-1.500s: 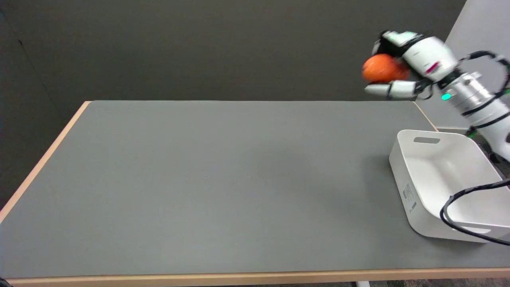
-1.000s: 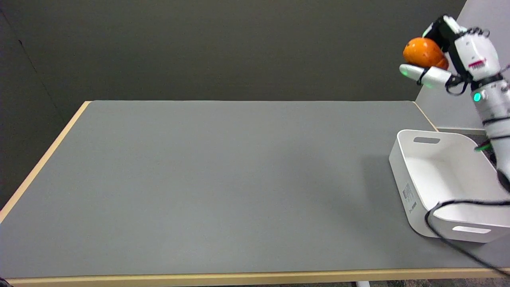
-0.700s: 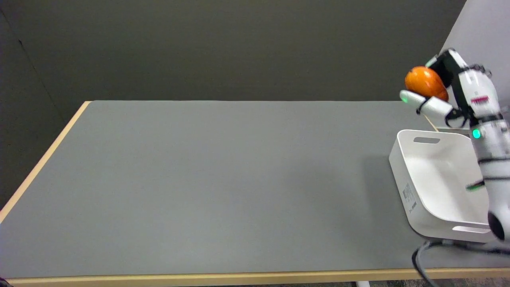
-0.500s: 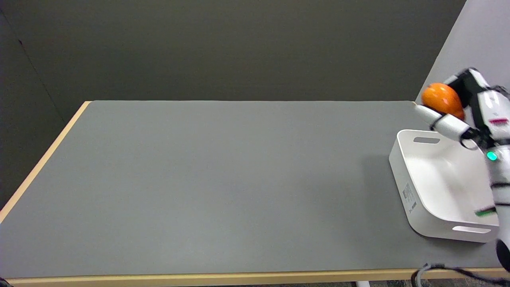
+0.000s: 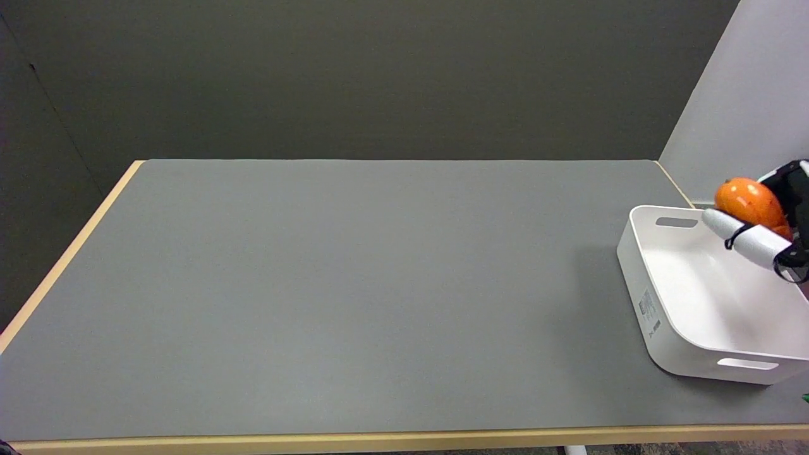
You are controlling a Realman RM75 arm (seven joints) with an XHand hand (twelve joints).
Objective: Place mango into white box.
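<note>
At far right, over the white box's (image 5: pixel 657 297) back end: right hand (image 5: pixel 774 221), half cut off by the frame edge, wrapped around the mango (image 5: pixel 748 200), cradling it from below, probably to lower rather than drop it. Not yet inside, not touching the rim. Open box interior showing nothing in it. On the grey table (image 5: pixel 354 284): one box; above it, one mango in one hand.

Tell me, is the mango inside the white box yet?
Not yet. The right hand holds the mango in the air over the white box, whose visible inside is bare.
</note>
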